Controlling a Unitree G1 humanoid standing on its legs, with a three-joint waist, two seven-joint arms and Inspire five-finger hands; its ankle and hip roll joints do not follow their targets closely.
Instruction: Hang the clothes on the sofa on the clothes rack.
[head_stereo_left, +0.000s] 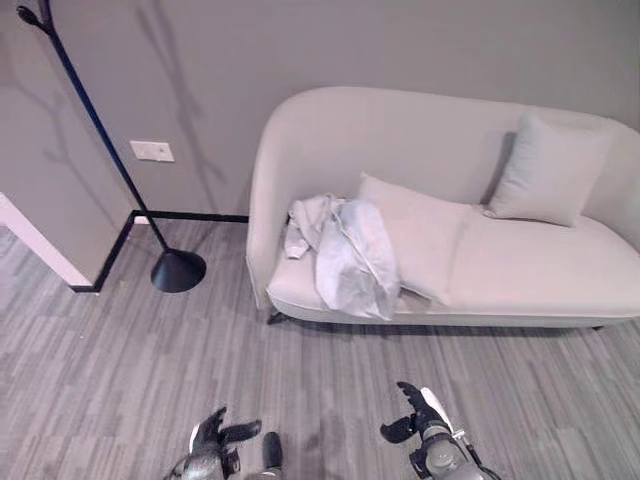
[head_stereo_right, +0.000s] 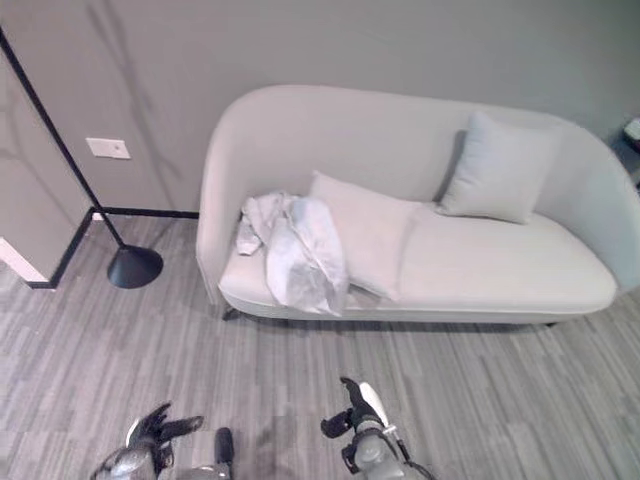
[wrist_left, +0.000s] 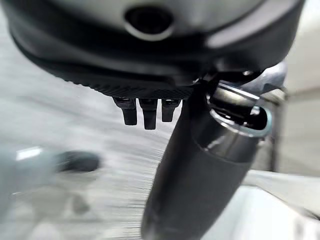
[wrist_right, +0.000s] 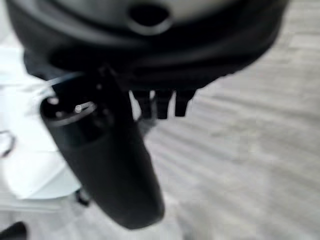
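A crumpled white-grey garment lies on the left end of the light grey sofa, draped over the seat's front edge. The black clothes rack leans up from its round base on the floor left of the sofa. My left hand hangs low over the floor, well short of the sofa, its fingers relaxed and holding nothing. My right hand is beside it, also open and empty, with its thumb standing out over the floor.
Two grey cushions rest on the sofa: one lying flat next to the garment, one upright at the right. A grey wall with a white socket plate stands behind. Grey wood-pattern floor spreads between me and the sofa.
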